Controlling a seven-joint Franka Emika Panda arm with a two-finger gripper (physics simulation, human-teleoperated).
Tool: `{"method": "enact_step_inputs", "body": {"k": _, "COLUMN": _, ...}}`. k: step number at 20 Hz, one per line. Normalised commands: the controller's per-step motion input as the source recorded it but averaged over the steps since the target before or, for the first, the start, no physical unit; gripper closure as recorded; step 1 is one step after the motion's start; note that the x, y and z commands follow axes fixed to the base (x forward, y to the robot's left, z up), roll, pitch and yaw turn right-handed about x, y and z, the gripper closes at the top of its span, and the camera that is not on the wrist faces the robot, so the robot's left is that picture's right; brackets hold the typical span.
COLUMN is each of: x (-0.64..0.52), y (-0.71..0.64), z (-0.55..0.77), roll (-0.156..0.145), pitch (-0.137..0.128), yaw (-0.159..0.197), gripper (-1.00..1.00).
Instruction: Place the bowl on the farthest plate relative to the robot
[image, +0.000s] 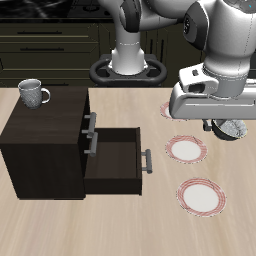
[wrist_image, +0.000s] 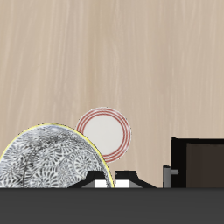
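Gripping bowl (wrist_image: 48, 159) rim, fingers (image: 226, 128) clamped, raised above table (image: 150, 225); front plate (image: 201, 196) unobstructed.

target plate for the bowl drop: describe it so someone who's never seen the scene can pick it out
Start at the dark cabinet with its open drawer. Beside it, on the wooden table, striped-rim plates run from the robot toward the front edge. The target is the plate nearest the front edge, beyond the middle plate and farthest from the robot's base.
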Motion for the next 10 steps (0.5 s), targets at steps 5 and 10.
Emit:
{"method": "enact_step_inputs", "body": {"k": 5, "x": 0.12, "y": -0.04, "z": -0.30, "roll": -0.013, "pitch": 0.034, "yaw": -0.015, "gripper": 1.00}}
{"method": "enact_step_inputs", "body": {"k": 10, "x": 0.11, "y": -0.02, "z": -0.25, "roll": -0.001, "pitch": 0.009, "yaw": 0.015, "gripper": 1.00}}
